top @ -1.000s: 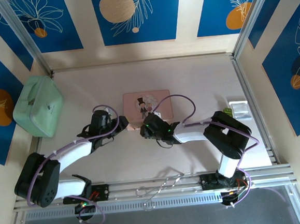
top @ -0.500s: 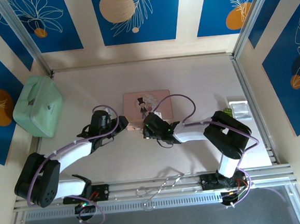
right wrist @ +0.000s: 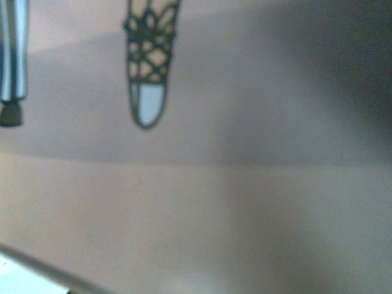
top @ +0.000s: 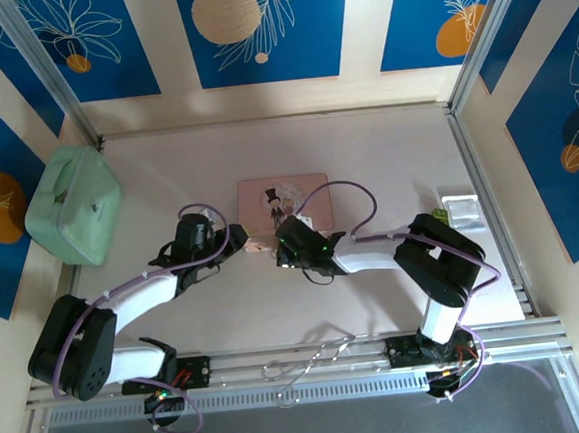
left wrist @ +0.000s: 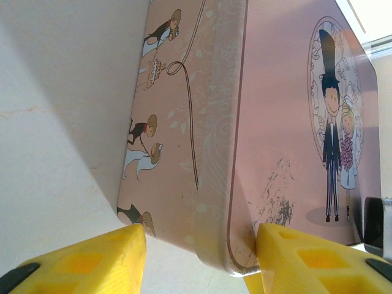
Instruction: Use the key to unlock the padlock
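Observation:
The pink illustrated tin box [top: 284,207] lies in the middle of the table. My left gripper [top: 237,239] is at its near left corner. In the left wrist view its yellow fingers [left wrist: 92,263] stand open astride that corner of the tin [left wrist: 275,122]; the right finger touches the lid's edge and the left one is off the tin, over the table. My right gripper [top: 286,245] presses up against the tin's near edge. The right wrist view is a blurred close-up of the pink tin [right wrist: 214,202], with no fingers visible. The padlock and the key are hidden.
A mint-green case [top: 73,205] sits at the far left by the wall. A small clear packet [top: 460,209] lies at the right by the frame rail. An aluminium rail [top: 311,360] runs along the near edge between the arm bases.
My right gripper has closed its fingers, staying almost in place at the tin's near edge. The left arm and the tin have not moved.

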Controlling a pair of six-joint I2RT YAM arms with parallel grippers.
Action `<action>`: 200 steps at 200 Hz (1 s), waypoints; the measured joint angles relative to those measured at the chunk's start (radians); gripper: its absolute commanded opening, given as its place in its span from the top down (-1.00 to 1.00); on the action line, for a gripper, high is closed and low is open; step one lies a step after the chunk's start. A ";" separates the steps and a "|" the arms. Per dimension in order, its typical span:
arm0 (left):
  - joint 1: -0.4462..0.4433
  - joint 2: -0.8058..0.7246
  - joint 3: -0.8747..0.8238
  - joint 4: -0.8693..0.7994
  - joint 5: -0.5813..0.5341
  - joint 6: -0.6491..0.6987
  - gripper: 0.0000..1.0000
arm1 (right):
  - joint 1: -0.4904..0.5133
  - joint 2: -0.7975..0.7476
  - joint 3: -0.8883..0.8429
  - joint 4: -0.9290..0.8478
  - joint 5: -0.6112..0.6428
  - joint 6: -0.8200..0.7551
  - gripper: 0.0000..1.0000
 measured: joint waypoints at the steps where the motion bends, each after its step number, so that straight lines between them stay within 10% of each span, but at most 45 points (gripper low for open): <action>1: 0.000 0.000 0.000 0.000 0.000 0.000 0.00 | 0.000 0.000 0.000 -0.001 -0.002 0.000 1.00; 200: 0.003 0.007 -0.020 0.052 -0.004 0.002 0.02 | -0.155 -0.097 -0.225 0.335 -0.412 -0.159 1.00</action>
